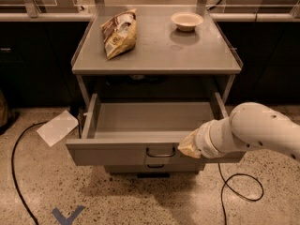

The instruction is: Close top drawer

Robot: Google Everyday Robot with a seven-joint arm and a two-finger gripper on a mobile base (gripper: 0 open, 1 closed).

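The top drawer is a wide, shallow grey metal drawer, pulled far out of the grey cart and empty inside. Its flat front carries a small dark wire handle at the centre. My white arm reaches in from the right. My gripper, a tan-covered tip at the end of the arm, sits against the right part of the drawer's front edge, just right of the handle. A lower drawer front shows beneath.
On the cart top lie a chip bag at the left and a small white bowl at the right. A sheet of paper and a black cable lie on the floor at left; another cable at right.
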